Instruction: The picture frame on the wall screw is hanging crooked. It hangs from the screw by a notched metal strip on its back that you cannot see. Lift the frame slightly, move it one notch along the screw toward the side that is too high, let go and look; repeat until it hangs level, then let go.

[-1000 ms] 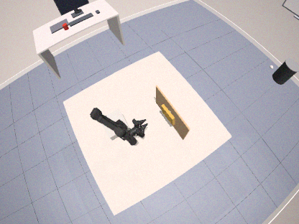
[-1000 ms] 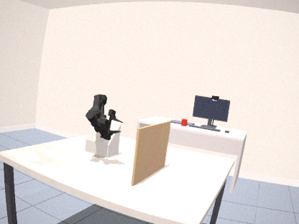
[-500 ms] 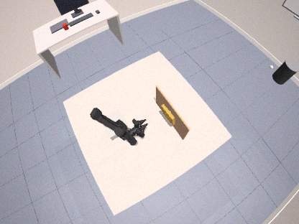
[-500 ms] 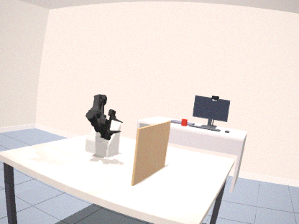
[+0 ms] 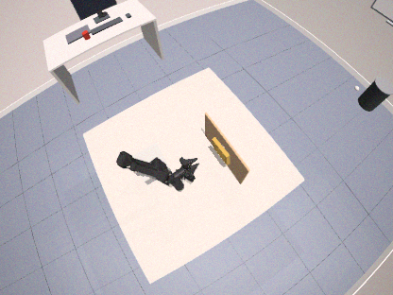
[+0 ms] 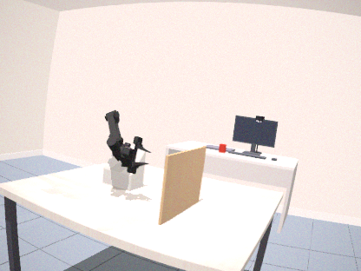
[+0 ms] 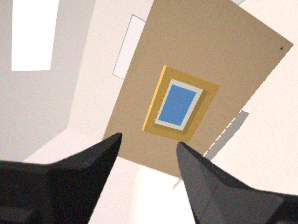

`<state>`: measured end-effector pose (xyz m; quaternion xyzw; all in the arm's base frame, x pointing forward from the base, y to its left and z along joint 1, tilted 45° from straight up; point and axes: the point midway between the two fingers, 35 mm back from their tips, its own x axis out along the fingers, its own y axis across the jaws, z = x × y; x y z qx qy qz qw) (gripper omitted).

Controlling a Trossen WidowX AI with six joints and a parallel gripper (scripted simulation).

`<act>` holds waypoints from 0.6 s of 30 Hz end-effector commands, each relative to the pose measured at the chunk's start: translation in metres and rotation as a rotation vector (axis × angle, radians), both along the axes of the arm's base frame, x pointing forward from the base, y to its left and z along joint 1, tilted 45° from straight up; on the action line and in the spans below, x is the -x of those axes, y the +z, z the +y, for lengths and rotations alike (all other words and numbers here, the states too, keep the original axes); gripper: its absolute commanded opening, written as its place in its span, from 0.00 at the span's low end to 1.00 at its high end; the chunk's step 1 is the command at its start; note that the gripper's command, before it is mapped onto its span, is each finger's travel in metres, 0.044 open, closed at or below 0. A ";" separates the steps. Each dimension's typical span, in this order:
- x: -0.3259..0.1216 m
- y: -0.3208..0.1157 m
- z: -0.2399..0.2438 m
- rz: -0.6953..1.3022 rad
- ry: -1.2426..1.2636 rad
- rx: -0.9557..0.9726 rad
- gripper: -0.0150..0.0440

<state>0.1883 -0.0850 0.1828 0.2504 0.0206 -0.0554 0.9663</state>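
The picture frame (image 5: 221, 150) (image 7: 204, 107), gold with a blue picture, hangs on the front of the upright brown board (image 5: 240, 174) (image 6: 182, 187) (image 7: 225, 45). In the wrist view its edges run roughly along the board's edges; I cannot tell surely whether it is level. The board hides it in the exterior view. The screw and the notched strip are hidden behind the frame. My gripper (image 5: 197, 162) (image 6: 149, 157) (image 7: 149, 141) is open with nothing between its fingers. It stands off in front of the board, apart from the frame.
The board stands on the pale table (image 5: 156, 251) (image 6: 78, 208), across from the arm's base. A shadow (image 7: 227, 135) lies along the board's foot. A white desk (image 5: 57, 52) (image 6: 278, 162) with a monitor (image 6: 255, 131) and a red mug (image 5: 86, 35) (image 6: 222, 148) stands beyond the table.
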 end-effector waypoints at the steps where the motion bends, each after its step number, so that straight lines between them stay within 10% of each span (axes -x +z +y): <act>1: -0.018 -0.011 -0.012 -0.014 -0.027 -0.062 0.69; 18: -0.046 -0.017 -0.018 -0.075 -0.060 -0.138 0.69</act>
